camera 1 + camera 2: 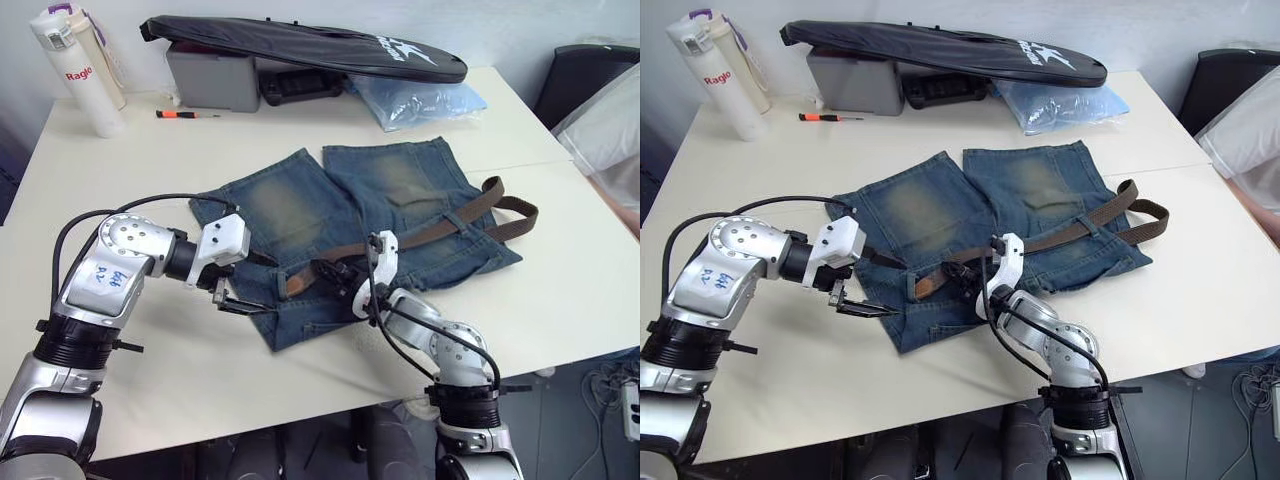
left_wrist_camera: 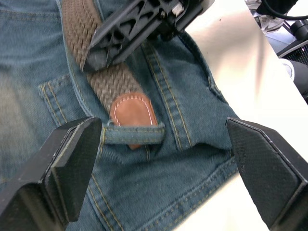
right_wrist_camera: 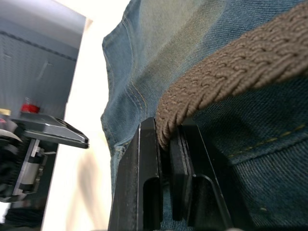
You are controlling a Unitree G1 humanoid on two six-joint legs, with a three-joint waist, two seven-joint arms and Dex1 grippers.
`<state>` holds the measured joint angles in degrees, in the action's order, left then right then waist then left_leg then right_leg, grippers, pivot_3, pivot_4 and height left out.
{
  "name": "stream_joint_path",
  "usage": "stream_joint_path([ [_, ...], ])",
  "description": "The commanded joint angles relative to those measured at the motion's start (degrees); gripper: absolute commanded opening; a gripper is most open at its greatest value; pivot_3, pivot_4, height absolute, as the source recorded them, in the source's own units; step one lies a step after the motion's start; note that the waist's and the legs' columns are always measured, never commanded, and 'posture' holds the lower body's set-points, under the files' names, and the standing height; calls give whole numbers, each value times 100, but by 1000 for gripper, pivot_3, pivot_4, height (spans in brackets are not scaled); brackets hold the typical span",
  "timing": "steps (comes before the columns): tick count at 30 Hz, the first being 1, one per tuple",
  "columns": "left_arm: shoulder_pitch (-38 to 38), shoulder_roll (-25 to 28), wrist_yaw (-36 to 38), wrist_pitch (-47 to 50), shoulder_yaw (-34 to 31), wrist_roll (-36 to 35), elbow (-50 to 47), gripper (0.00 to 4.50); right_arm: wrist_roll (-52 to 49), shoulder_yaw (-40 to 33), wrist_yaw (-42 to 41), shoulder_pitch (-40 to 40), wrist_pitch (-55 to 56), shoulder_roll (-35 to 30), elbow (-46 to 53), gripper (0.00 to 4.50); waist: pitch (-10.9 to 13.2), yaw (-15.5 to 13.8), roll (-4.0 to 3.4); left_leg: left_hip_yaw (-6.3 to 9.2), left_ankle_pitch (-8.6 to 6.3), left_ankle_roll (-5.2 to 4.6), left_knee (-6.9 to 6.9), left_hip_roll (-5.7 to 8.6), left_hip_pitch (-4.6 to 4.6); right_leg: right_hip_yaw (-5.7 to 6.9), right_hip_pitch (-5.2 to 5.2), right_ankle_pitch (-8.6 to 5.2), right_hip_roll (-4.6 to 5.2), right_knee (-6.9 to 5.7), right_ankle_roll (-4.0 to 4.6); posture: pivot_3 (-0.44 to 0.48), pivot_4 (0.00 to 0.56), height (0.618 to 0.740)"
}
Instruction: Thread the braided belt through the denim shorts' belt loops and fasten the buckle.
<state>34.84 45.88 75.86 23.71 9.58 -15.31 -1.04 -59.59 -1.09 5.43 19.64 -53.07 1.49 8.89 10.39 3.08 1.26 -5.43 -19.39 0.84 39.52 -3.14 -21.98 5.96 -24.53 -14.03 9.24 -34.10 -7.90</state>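
Note:
The denim shorts (image 1: 340,215) lie flat on the white table (image 1: 120,190), waistband toward me. Across the waistband runs the braided belt (image 1: 440,225), its far end curling back at the shorts' right side. My right gripper (image 1: 327,272) is shut on the belt a little behind its tan tip (image 2: 132,111). That tip pokes under a belt loop (image 2: 134,134). My left gripper (image 1: 238,300) is open at the waistband's left end, its fingers (image 2: 65,168) straddling that loop and tip without touching them. I cannot make out the buckle.
At the table's back stand a white bottle (image 1: 75,70), a grey box (image 1: 210,78) under a long black bag (image 1: 300,45), an orange screwdriver (image 1: 186,114) and a blue plastic bag (image 1: 420,100). A dark chair (image 1: 590,70) sits beyond the right edge.

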Motion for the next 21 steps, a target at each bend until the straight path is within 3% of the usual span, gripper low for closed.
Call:
stream_joint_path([
  [1,91,-22,5,-120,-22,19,45,4500,248,104,117,-212,-315,59,-478,61,-6,-1,0,0,0,0,0,0,0,0,0,0,0,0,0,0,150,740],
  [6,107,-35,12,-245,3,55,157,4500,336,57,69,-145,-336,92,-496,61,-13,-1,-2,0,0,0,0,0,1,0,0,0,0,0,1,0,150,740],
  [9,103,-24,8,-292,0,61,189,4500,219,15,-21,-122,-480,74,-388,1158,-13,-5,-2,0,0,0,0,0,0,0,0,0,0,-1,1,0,150,740],
  [11,103,-19,7,-325,-1,70,212,4500,158,29,-103,-136,-678,-71,-123,2131,-10,-8,-7,0,0,1,-5,0,0,1,-1,-1,0,1,2,0,150,740],
  [16,184,-65,28,-469,21,120,394,4500,-389,-132,-254,-219,-1497,-1047,1215,4194,-6,-123,-14,-1,1,1,-16,1,-3,7,-3,-2,0,12,3,0,150,740],
  [17,206,-85,35,-511,31,133,448,4500,-595,-214,-258,-236,-1643,-1242,1441,4483,-6,-147,-14,-3,0,1,-16,1,-5,7,-4,-2,1,15,3,0,150,740],
  [21,311,-236,35,-680,84,183,637,4500,-950,-430,-709,-133,-2104,-2660,2419,4483,5,-256,-30,-1,0,0,-13,3,-11,11,-5,-2,2,16,3,0,150,740],
])
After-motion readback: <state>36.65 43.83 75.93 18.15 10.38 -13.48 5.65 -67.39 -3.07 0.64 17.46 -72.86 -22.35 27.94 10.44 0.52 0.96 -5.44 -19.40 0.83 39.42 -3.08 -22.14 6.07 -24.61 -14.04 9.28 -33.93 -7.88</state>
